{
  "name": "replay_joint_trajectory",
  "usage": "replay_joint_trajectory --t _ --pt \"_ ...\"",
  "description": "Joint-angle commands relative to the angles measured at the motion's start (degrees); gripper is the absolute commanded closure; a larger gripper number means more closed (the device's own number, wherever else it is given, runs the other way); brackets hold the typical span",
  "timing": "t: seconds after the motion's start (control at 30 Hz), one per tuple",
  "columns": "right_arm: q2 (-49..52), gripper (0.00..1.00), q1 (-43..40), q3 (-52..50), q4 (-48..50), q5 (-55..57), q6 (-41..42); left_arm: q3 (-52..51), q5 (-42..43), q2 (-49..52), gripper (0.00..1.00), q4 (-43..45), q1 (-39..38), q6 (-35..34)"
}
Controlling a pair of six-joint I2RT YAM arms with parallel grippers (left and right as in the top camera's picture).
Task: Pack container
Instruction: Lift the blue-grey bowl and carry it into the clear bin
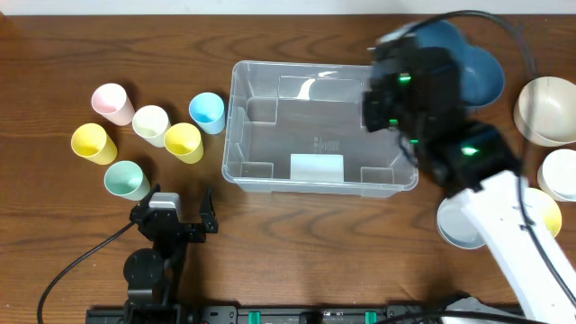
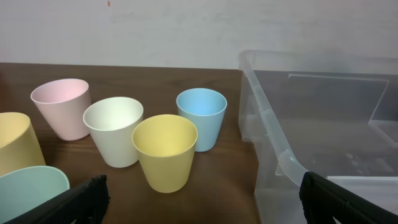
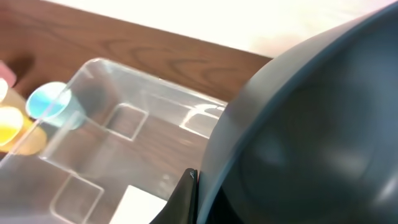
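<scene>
Container sits at the middle of the bench, clear-walled and open to the ceiling. It looks empty but for a white label on its base by the 6 o'clock wall. Seen from above, its long axis runs from 9 o'clock to 3 o'clock. The right gripper hangs over the container's 2 o'clock corner, jaws closed to a narrow pinch on what looks like the rim of a dark blue bowl. That bowl bulges out past the corner toward 1 o'clock. From those jaws the open floor of the container lies down and toward 8 o'clock, so I'd judge the bowl needs carrying inward that way before it can be let go cleanly. As it hangs, much of it would land on or outside the rim. The left gripper hangs still off the container's 7 o'clock corner, jaws spread wide and holding nothing. It faces a cluster of cups out at 9 o'clock: pink cup, cream cup and blue cup, with others nearby. The right arm is plainly the nearer one to the container. More bowls wait at 3 o'clock, a cream bowl among them.
</scene>
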Motion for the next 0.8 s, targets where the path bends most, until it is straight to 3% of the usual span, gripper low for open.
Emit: replay_joint_trajectory --t 0.0,0.33,0.77 --pt "6.4 0.98 3.7 0.5 3.1 5.2 -2.6 -1.7 -0.7 -0.3 0.02 -0.6 -0.2 0.5" --pt "20.4 0.98 4.8 0.5 4.7 5.4 -2.6 -1.7 -0.7 -0.3 0.02 -0.6 -0.2 0.5" --pt "27.1 0.99 4.8 0.5 3.5 5.4 -1.9 -1.7 -0.7 -0.3 0.02 -0.6 -0.2 0.5"
